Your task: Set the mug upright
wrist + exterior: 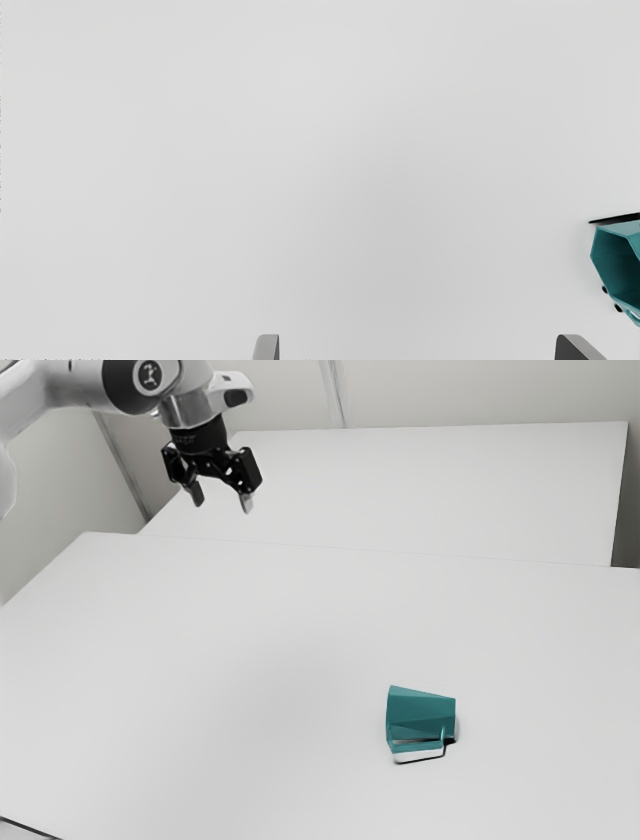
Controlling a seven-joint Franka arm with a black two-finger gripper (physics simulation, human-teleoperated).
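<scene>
Teal mug [420, 715] on its side, gripper [221, 503] wide and well apart from it

Exterior view. Mug lies tipped over on a white tabletop [200, 660], its wider end toward the exterior view's left, the narrower end toward the exterior view's right. Handle [425, 745] on the mug's near side, low, close to the tabletop. Faceted body, flat panels catching the light differently. The gripper hangs in the air, higher than the mug and off toward the exterior view's left, fingers pointing down and spread, a clear gap between them. Behind the mug, past the tabletop's far edge, a second white surface [430, 490]; pale wall [480, 390] farther behind the mug again.

Wrist view. The gripper [419, 345] stands wide, its two grey fingertips well separated, pale tabletop in the gap. Mug seen in part, cut by the picture's border, beyond one finger and outside the gap. Its open mouth faces toward the gripper's side; the darker teal inside is visible past an angular rim [595, 242]. A thin dark shadow [617, 219] runs along one side of the mug; two small dark spots [611, 299] lie just beside the rim.
</scene>
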